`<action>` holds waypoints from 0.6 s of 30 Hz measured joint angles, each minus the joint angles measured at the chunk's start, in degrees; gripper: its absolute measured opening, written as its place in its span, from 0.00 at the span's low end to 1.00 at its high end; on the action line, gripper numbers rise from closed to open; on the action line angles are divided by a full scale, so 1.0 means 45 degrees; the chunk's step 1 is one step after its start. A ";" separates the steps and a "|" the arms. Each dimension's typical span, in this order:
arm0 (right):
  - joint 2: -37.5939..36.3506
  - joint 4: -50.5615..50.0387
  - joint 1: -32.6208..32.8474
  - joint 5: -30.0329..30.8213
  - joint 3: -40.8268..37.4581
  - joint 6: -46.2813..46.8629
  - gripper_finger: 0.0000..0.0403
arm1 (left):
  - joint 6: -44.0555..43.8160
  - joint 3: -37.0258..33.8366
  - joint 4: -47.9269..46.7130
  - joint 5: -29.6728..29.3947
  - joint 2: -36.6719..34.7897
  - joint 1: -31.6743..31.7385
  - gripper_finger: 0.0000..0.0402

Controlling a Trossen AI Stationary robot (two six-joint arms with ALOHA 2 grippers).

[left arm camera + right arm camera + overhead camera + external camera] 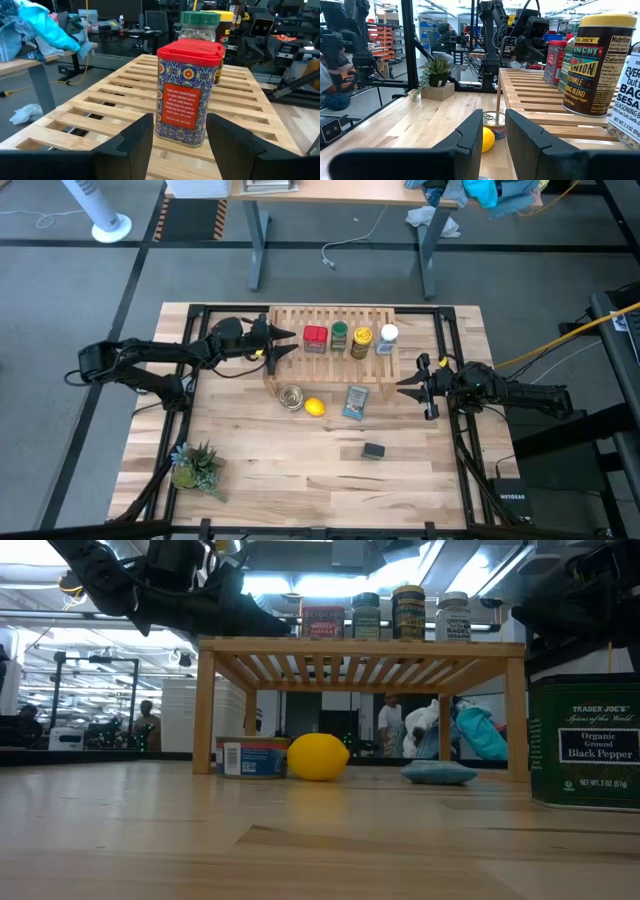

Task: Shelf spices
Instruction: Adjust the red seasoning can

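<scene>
Four spices on the shelf (pixel 285 320); grey tin (pixel 374 451) down on the table – likely light, stiff, slick – best pinched across flat sides. Left gripper (pixel 177 142) parted, empty, just behind red tin (pixel 189 95). Right gripper (pixel 495 137) slightly parted, empty, beside shelf end.

Table (pixel 300 490) bears shelf (pixel 300 320), lemon (pixel 314 407), dark grey tin (pixel 374 450); four spices (pixel 351 337) on shelf.

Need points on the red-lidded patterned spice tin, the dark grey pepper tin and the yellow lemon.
red-lidded patterned spice tin (pixel 182 107): left wrist view, on its front label.
dark grey pepper tin (pixel 584 745): low view, on its label face.
yellow lemon (pixel 317 757): low view, middle of its rind.
</scene>
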 joint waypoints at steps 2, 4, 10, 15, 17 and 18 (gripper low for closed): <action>0.0000 0.0000 0.0002 -0.0005 0.0000 0.0000 0.22 | 0.0019 0.0000 -0.0002 -0.0015 0.0000 0.0000 0.44; -0.0001 0.0000 0.0002 -0.0004 0.0000 0.0000 0.22 | -0.0002 0.0000 -0.0002 -0.0012 0.0000 -0.0010 0.44; -0.0002 0.0005 0.0002 -0.0005 0.0000 0.0000 0.22 | -0.0650 0.0000 -0.0058 -0.0112 0.0000 -0.0012 0.49; -0.0002 0.0008 -0.0001 -0.0005 0.0000 0.0000 0.22 | -0.0847 0.0000 -0.0056 -0.0517 0.0000 -0.0039 0.56; -0.0002 0.0010 0.0002 -0.0005 0.0000 0.0000 0.22 | -0.0847 0.0000 -0.0025 -0.0517 0.0000 -0.0039 0.58; 0.0002 0.0010 0.0000 -0.0005 0.0000 0.0000 0.22 | -0.0847 0.0000 -0.0001 -0.0517 0.0000 -0.0040 0.58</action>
